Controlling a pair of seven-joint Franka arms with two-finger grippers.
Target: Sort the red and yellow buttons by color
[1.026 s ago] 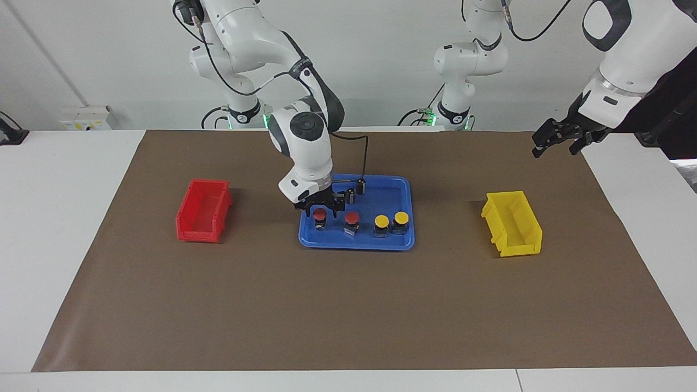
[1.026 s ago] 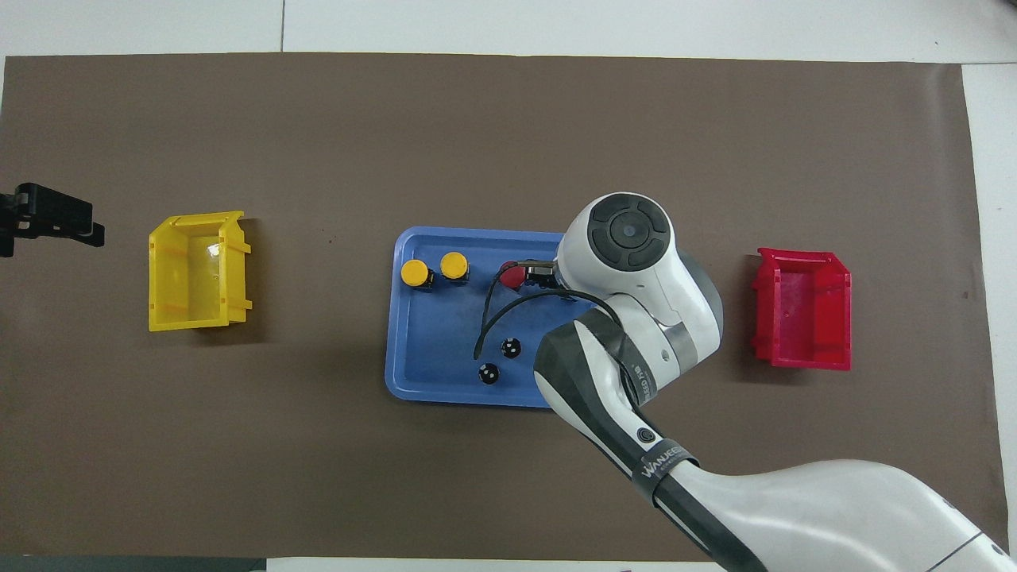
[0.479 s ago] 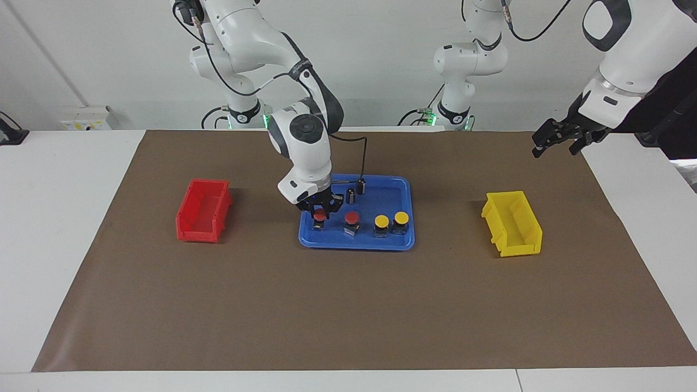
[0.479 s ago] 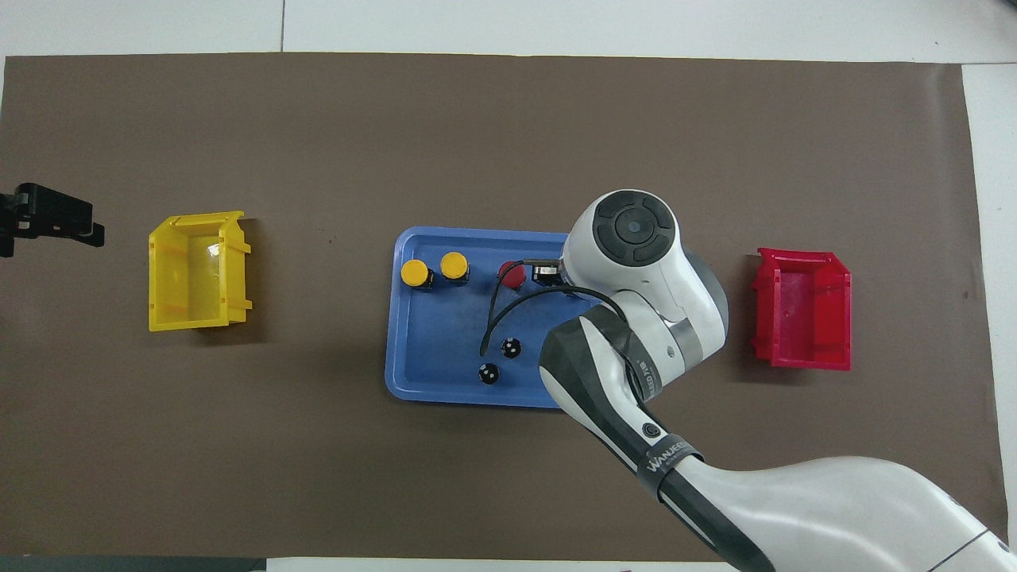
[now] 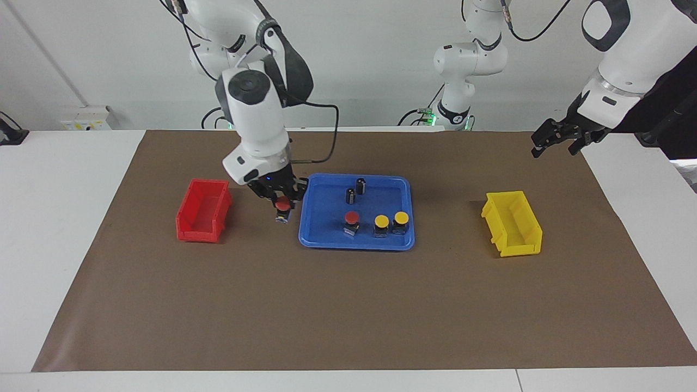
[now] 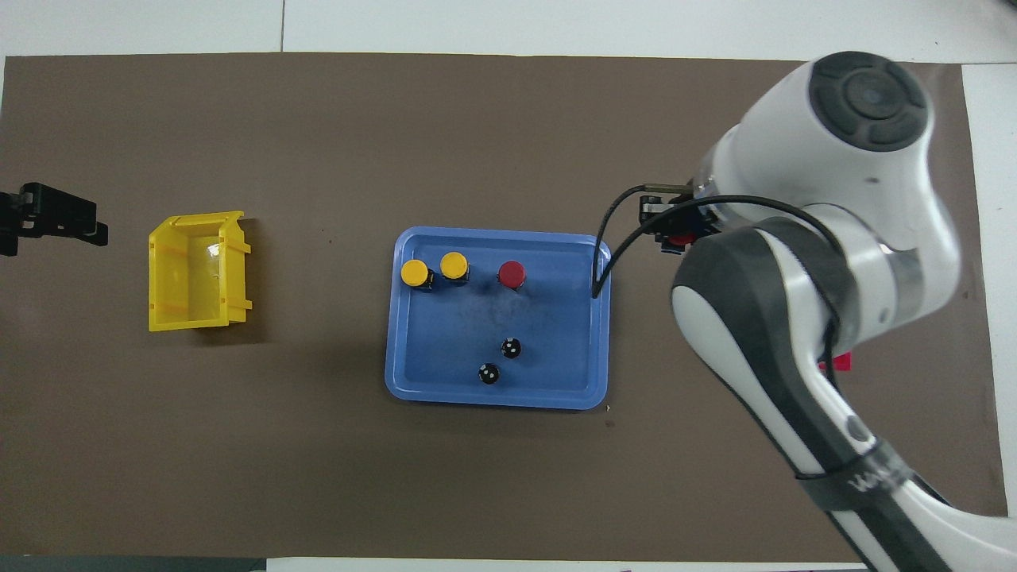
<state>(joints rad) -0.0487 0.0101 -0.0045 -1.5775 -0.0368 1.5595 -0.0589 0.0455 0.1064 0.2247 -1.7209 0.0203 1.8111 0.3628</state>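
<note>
Blue tray (image 5: pixel 405 188) held one red button (image 5: pixel 352 222), two yellow buttons (image 5: pixel 391 224) and two dark cylinders (image 5: pixel 355 190); red bin (image 5: pixel 202 211) and yellow bin (image 5: pixel 512 224) empty; right tool (image 5: pixel 282 202) pinching second red button (image 5: pixel 282 207) between tray and red bin; left tool (image 5: pixel 556 138), open, waiting over table's (image 5: pixel 54 218) edge.

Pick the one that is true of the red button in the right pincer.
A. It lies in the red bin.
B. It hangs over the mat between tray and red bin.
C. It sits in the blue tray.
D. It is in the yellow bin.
B: the right pincer holds the red button above the brown mat, between the blue tray and the red bin.
</note>
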